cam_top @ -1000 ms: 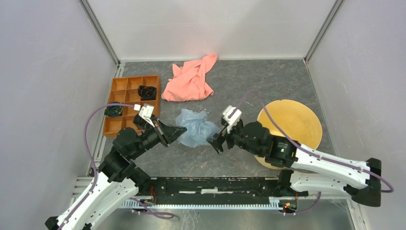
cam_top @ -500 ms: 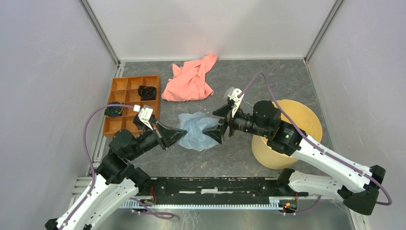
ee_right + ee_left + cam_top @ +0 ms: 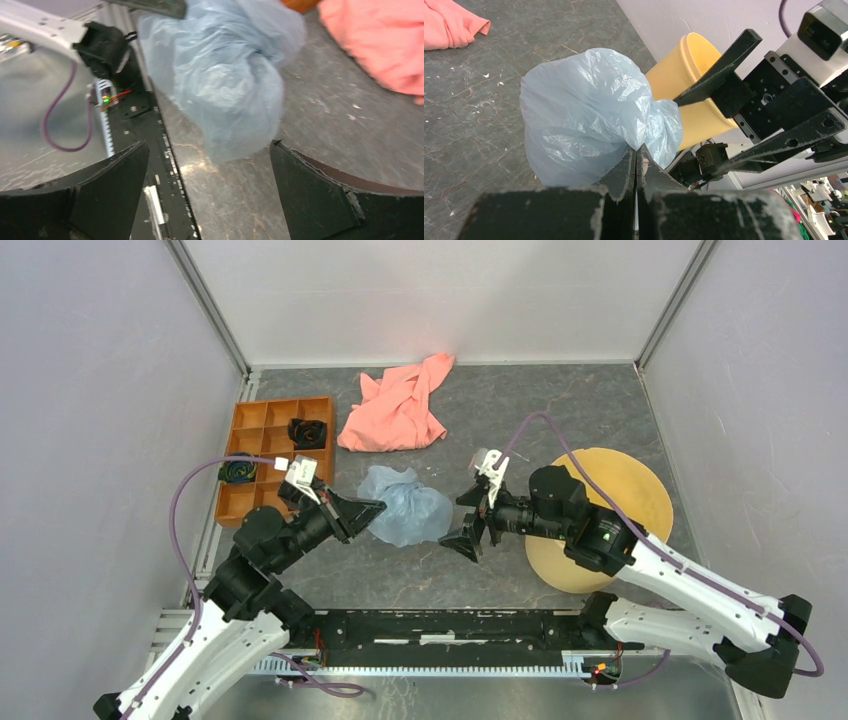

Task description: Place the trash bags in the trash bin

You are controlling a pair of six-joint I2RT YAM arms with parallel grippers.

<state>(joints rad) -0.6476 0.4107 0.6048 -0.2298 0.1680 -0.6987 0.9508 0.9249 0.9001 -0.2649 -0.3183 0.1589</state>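
Note:
The pale bluish-grey trash bag [image 3: 405, 512] is held up over the middle of the table. My left gripper [image 3: 372, 508] is shut on its left edge; the left wrist view shows the film [image 3: 594, 112] pinched at my closed tips [image 3: 636, 149]. My right gripper [image 3: 470, 522] is open wide and empty, just right of the bag. In the right wrist view the bag [image 3: 225, 70] hangs ahead of my spread fingers [image 3: 320, 195]. The pale yellow trash bin [image 3: 600, 495] stands at the right, partly hidden by my right arm, and shows in the left wrist view [image 3: 691, 95].
A salmon-pink cloth [image 3: 398, 405] lies at the back, also in the right wrist view [image 3: 375, 45]. An orange compartmented tray [image 3: 262, 455] with dark items stands at the left. Grey walls enclose the table. The black arm rail [image 3: 450, 625] runs along the near edge.
My right gripper has shifted only a little, still just right of the bag, jaws open. The bag has bunched toward my left gripper, which stays shut on it.

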